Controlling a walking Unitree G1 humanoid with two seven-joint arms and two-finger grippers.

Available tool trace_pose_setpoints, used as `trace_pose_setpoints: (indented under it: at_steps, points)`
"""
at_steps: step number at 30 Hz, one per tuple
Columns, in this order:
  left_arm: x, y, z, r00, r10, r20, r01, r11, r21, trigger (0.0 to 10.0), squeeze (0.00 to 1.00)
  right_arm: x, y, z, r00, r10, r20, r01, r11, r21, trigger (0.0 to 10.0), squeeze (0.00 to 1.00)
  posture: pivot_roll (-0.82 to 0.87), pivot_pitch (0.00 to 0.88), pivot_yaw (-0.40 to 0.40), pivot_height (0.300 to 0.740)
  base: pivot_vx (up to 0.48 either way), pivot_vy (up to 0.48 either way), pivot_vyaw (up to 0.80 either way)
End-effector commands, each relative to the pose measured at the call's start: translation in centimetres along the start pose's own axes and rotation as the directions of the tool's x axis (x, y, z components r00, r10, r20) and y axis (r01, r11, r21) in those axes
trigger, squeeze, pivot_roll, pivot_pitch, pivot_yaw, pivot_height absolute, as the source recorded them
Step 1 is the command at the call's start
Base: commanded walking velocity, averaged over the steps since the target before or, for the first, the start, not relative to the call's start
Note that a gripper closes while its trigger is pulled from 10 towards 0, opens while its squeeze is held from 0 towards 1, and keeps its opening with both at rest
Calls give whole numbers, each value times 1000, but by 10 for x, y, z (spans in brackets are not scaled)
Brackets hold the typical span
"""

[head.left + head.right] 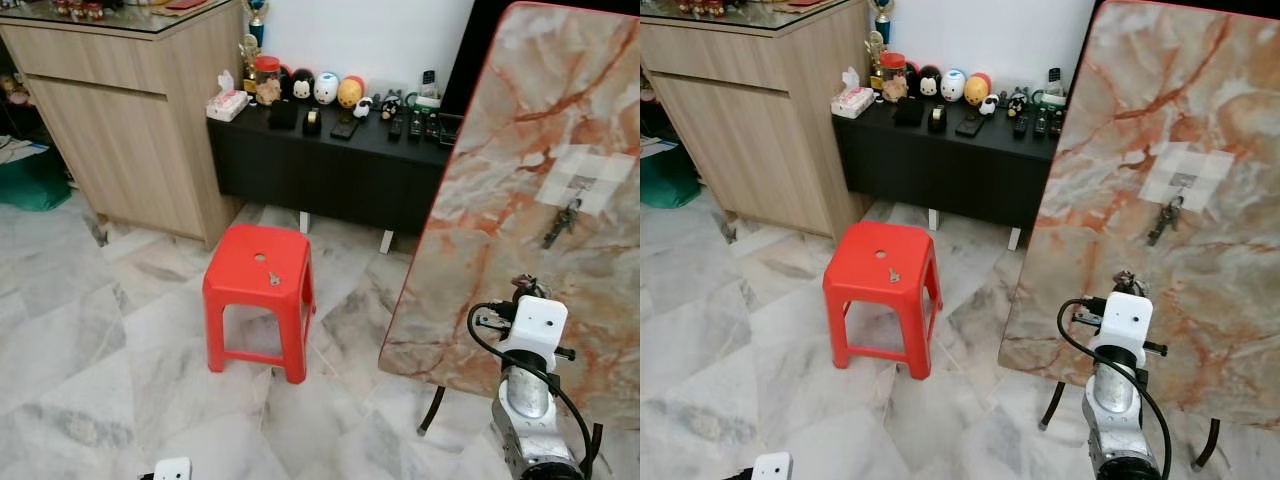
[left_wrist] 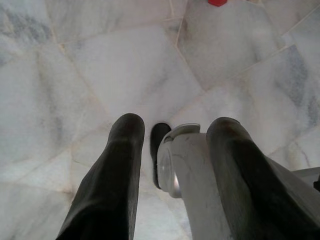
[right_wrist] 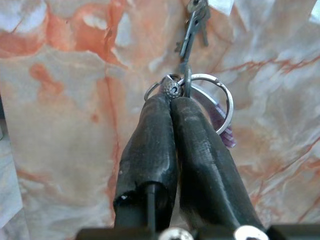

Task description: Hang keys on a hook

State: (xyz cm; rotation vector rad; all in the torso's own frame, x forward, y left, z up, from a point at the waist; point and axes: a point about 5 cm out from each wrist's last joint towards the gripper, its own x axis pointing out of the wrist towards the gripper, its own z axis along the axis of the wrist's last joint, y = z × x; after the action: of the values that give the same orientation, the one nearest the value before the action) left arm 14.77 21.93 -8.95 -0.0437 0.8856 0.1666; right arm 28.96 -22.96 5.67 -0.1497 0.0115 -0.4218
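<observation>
Right pincer (image 3: pixel 172 97) gripping keyring (image 3: pixel 210 102), marble board (image 1: pixel 500 180), red stool (image 1: pixel 258 290)

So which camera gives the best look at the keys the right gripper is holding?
The right wrist view: the right gripper is shut on the keys, with the ring clear against the marble board. Both eye views show them as a small blur above the wrist.

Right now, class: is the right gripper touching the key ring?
Touching. The right wrist view shows the right gripper pinched shut on the key ring.
</observation>
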Motion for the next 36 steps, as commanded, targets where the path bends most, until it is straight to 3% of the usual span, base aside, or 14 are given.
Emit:
trace_pose_setpoints:
  at_steps: [1,36]
  points:
    - [-1,1,-4,1000,1,-20,-1,1000,8,10000,0,3,1,3,1000,-4,7,4,1000,10,10000,0,73,0,-73,718,0,-296,0]
    - [-2,2,-5,1000,6,-22,-6,1000,12,10000,0,5,7,5,1000,12,12,-12,1000,13,10000,0,76,0,-73,718,0,-290,0]
